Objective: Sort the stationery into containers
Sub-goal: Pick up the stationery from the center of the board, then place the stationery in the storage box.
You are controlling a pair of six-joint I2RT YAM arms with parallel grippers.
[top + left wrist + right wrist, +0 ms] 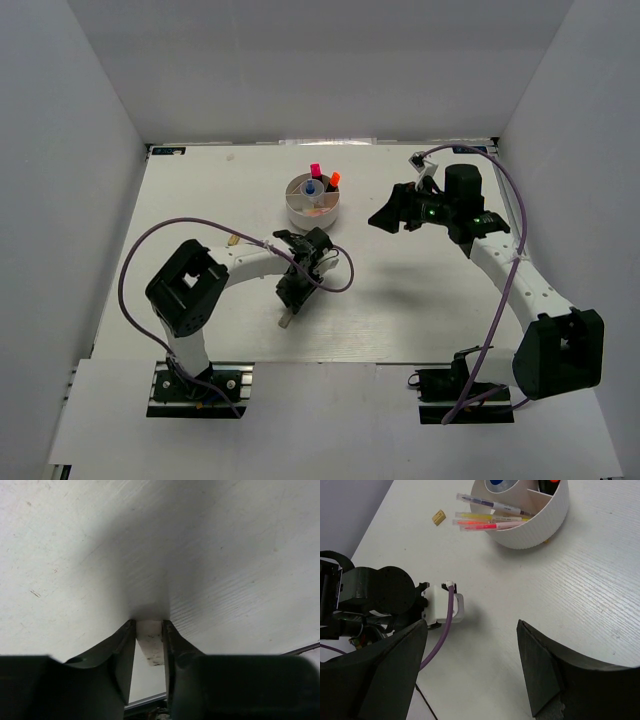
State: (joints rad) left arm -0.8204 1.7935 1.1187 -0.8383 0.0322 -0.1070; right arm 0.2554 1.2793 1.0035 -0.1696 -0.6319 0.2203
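My left gripper (289, 306) points down at the table's near middle, its jaws pressed on both sides of a whitish, smudged eraser (150, 641), which pokes out below the fingers (286, 320). The round white tub (313, 205) stands at the far middle. It holds a pink-capped highlighter (315, 170), an orange-capped one (335, 178) and a blue-capped bottle (311, 187). Purple, yellow and pink pens (485, 516) stick out over its rim (535, 525). My right gripper (385, 218) hovers open to the right of the tub, with nothing between its fingers (540, 675).
A small beige eraser (438, 517) lies on the table left of the tub, also visible beside my left arm (232, 240). My left arm's wrist and its purple cable (442, 625) fill the near left of the right wrist view.
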